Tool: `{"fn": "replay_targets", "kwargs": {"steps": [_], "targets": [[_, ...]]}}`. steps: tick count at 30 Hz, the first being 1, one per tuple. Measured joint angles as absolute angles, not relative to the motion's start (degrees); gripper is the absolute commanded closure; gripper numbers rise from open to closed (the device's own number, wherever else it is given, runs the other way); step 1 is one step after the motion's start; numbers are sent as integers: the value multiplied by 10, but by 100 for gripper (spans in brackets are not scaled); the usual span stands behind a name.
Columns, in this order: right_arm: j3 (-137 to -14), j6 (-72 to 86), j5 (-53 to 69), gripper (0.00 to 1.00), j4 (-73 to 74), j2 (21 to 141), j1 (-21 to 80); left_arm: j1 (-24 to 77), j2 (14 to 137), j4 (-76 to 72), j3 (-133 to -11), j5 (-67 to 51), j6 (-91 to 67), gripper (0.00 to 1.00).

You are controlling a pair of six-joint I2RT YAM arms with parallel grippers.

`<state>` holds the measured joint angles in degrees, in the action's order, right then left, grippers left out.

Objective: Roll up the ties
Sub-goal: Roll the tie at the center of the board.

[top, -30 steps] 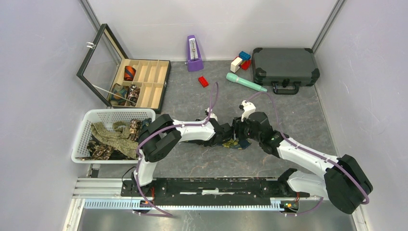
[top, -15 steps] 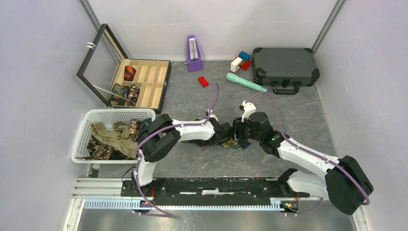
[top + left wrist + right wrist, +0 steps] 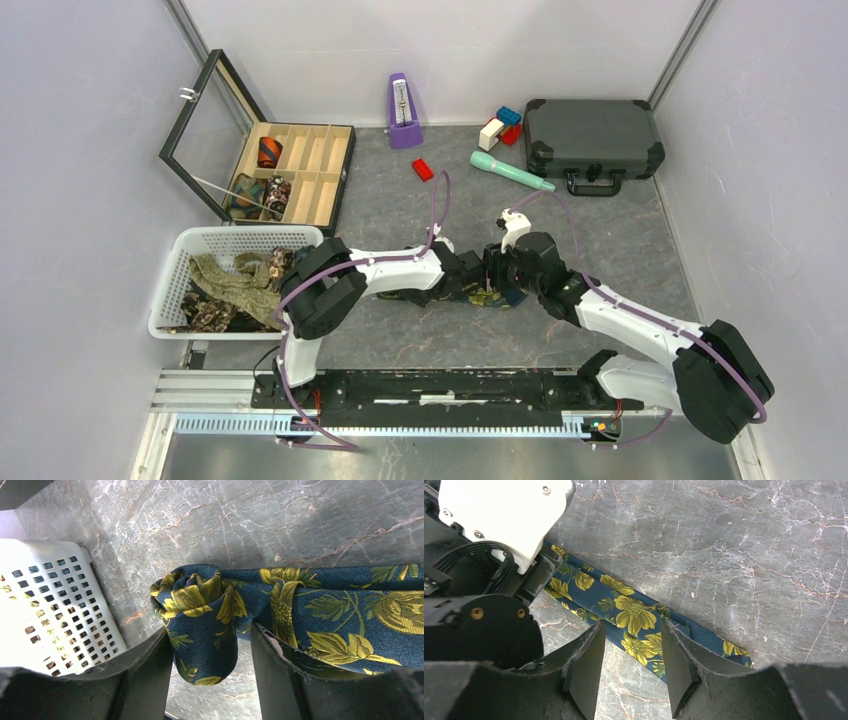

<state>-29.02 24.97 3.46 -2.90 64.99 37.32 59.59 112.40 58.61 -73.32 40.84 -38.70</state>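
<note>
- The navy tie [image 3: 320, 605] with yellow flowers lies on the counter [image 3: 400, 330] midway between my two arms, near the middle of the scene.
- Its rolled end [image 3: 197, 597] sits right between my left jaws [image 3: 210, 635]. They stand apart: the roll is near one finger, with a sliver of counter showing before the other. So it is loosely bracketed, not clamped.
- From that roll the loose length runs away to the right, its long axis roughly left to right across the counter, toward my right arm.
- My right jaws [image 3: 633, 630] are also apart, straddling the flat strip, which crosses the gap on a diagonal. I cannot tell whether the fingertips press it down.
- My judgement: the left arm is nearer the roll and should do the winding, turning along the strip's length, while the right keeps the free length straight. The roll looks slack and may spring open if left unbraced.
- The white basket [image 3: 180, 245] at the left near side holds loose olive and brown ties [image 3: 235, 280], not yet rolled.
- The wooden box [image 3: 330, 175] beyond it, lid up, holds one coil [image 3: 270, 152] in its far-left compartment and more in the near-left ones; the other compartments look bare.
</note>
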Motion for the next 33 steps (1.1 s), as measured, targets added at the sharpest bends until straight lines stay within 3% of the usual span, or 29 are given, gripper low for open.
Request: {"fn": "replay_targets", "kwargs": {"steps": [33], "targets": [[-244, 259, 58, 60, -181, 799, 371, 601, 1113, 585, -760, 358, -381, 35]]}}
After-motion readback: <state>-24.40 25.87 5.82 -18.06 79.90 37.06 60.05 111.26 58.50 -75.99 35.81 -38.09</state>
